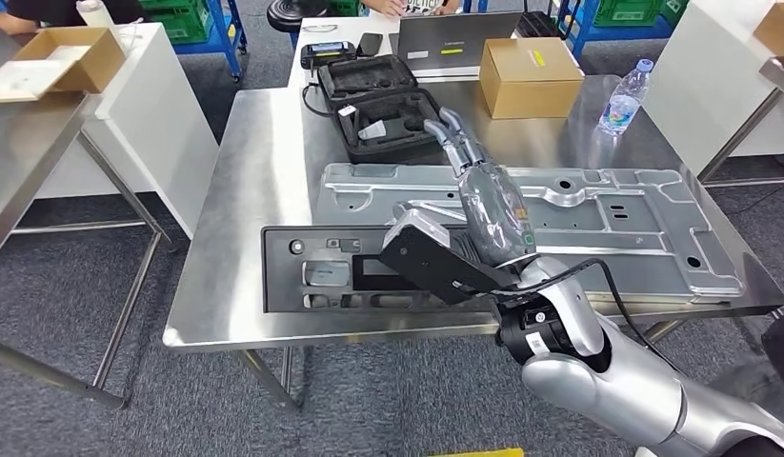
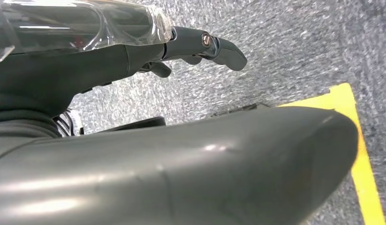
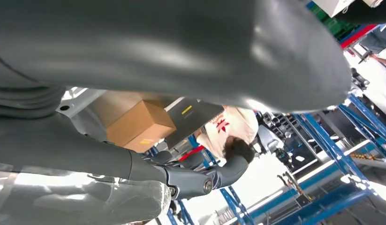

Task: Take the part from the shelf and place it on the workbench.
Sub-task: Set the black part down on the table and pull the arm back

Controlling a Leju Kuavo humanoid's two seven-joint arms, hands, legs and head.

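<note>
**Right hand over the plate on the bench, left arm hanging**

Workbench (image 1: 264,133), steel, takes most of the head view. The part (image 1: 597,214), a long grey cast plate, lies flat across the bench from centre out to 3 o'clock, its far end close to the bench corner. It looks already placed. A black panel (image 1: 311,271) lies just beside it at 8 o'clock, along the front edge. An open black tool case (image 1: 378,105) sits at 12 o'clock, a cardboard box (image 1: 531,76) at 1 o'clock, a water bottle (image 1: 624,98) at 2 o'clock.

Right hand (image 1: 488,195) is above the plate's middle, fingers (image 1: 454,133) stretched out and apart toward the case, holding nothing. Whether the palm touches the plate cannot be told. Left hand (image 2: 200,44) hangs over grey carpet (image 2: 294,42) by a yellow floor stripe (image 2: 357,154); fingers loosely extended, nothing in them.

Risks, as a judgement: if the hand drags on pulling back, it could shove the plate toward the 3 o'clock corner, where it has little margin. The black bracket at the wrist could catch the panel and slide it off the front edge. A forward sweep would hit the case.
</note>
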